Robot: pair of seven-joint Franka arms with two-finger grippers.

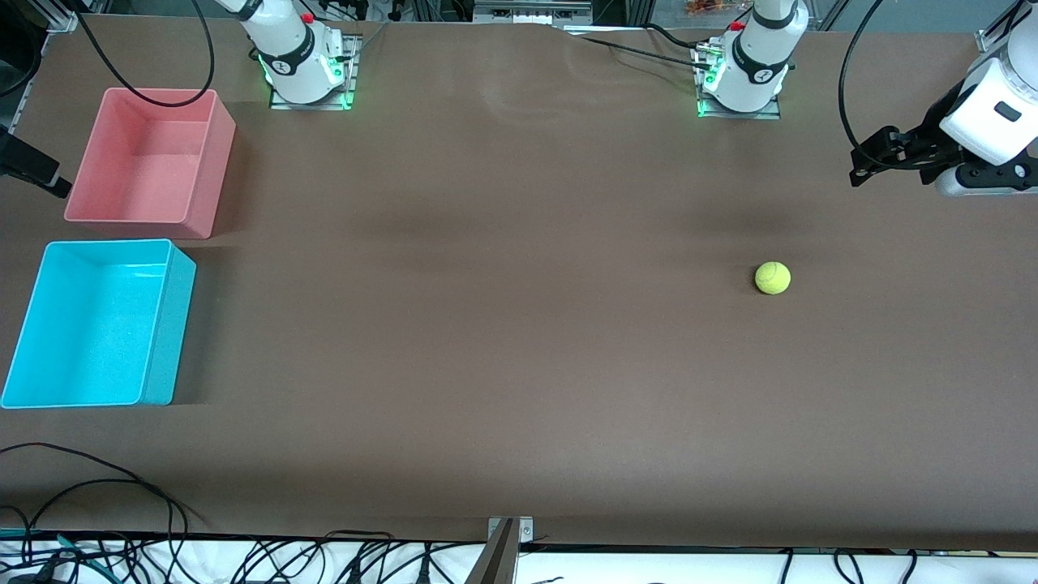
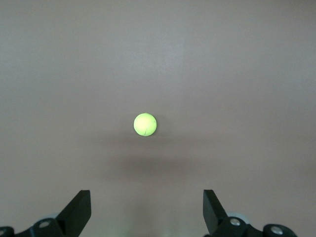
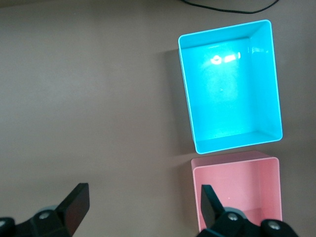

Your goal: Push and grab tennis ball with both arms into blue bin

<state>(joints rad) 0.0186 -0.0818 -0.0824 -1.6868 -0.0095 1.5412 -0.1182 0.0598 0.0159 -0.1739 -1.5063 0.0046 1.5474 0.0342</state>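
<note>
1 ball (image 1: 772,277) mid-right of front frame | 2 bins: blue (image 1: 166,324), pink (image 1: 212,154) | left gripper (image 2: 147,215), right gripper (image 3: 144,212): both released, empty | no legible writing

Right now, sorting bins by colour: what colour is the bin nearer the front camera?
Cyan-blue bin; front view shows it best.

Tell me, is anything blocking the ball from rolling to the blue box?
Nothing visible. Only bare table lies between the tennis ball and the blue bin. The pink bin sits beside the blue one, off the path.
</note>
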